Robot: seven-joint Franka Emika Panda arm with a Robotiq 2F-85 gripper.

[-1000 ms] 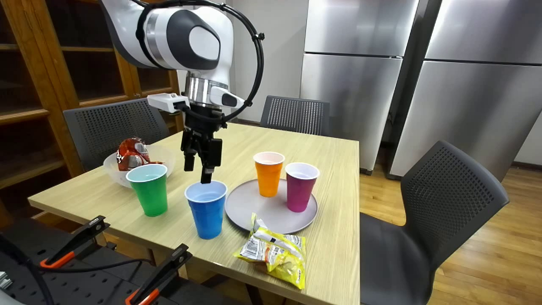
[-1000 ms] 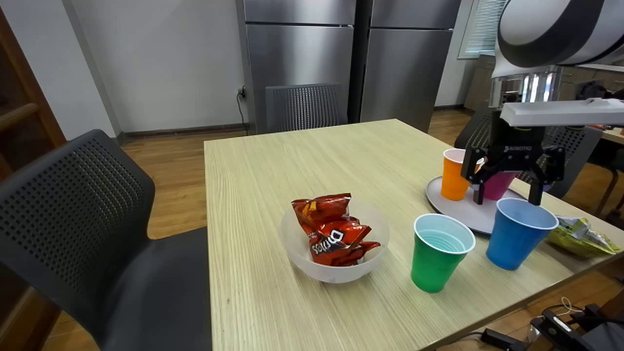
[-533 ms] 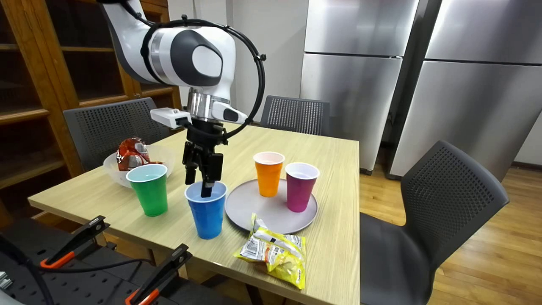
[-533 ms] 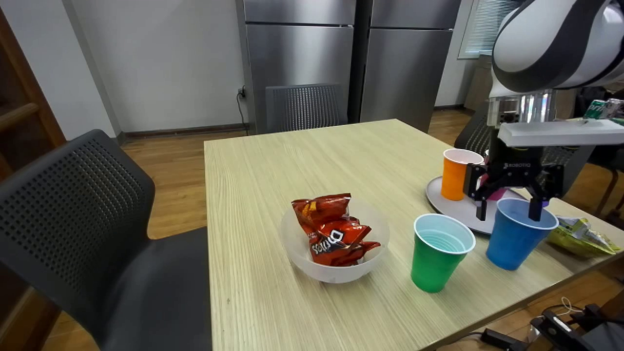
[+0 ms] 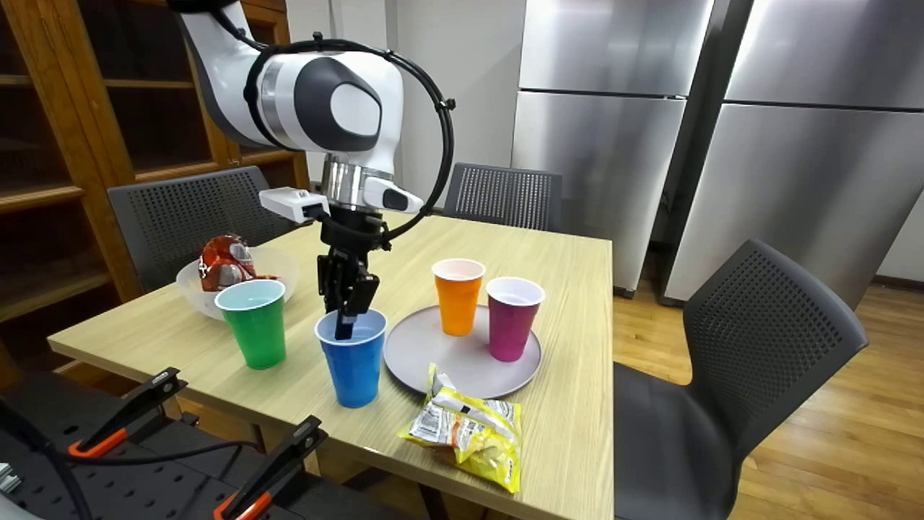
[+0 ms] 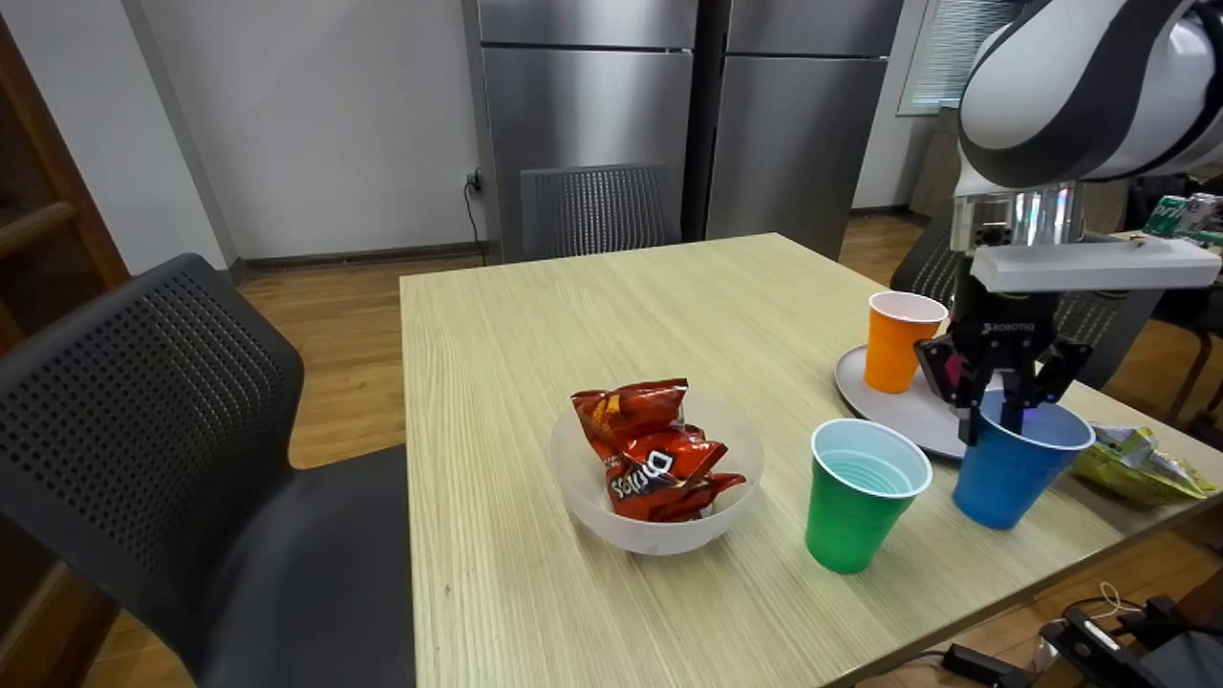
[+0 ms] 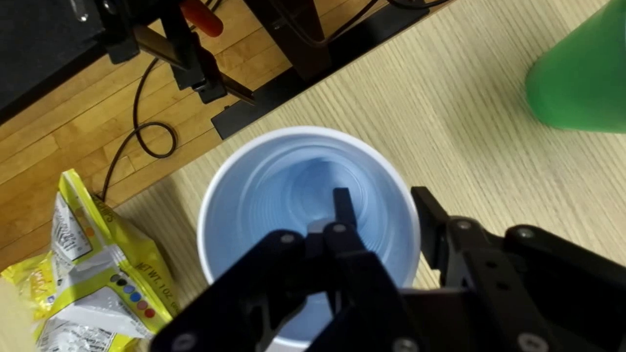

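Observation:
A blue cup (image 5: 354, 379) stands upright near the table edge, its white rim seen from above in the wrist view. My gripper (image 7: 382, 193) straddles that rim with its jaws partly apart. One of the fingers (image 7: 344, 203) reaches down inside the cup, while the opposite one is outside, close against the rim; whether it touches I cannot tell. Space shows between the inner finger and the cup wall. In an exterior view the gripper (image 6: 991, 425) has the left side of the blue cup (image 6: 998, 487) between its fingertips. A green cup (image 6: 850, 521) stands beside it.
A grey plate (image 5: 426, 354) holds an orange cup (image 5: 458, 307) and a purple cup (image 5: 509, 328). By the blue cup lies a yellow snack bag (image 5: 469, 437). A frosted bowl (image 6: 659, 538) contains a red snack bag (image 6: 654, 468). Chairs surround the table (image 6: 573, 325).
My gripper has come down from above the blue cup until one finger is inside it. The jaws have drawn much closer together. All the cups are where they were.

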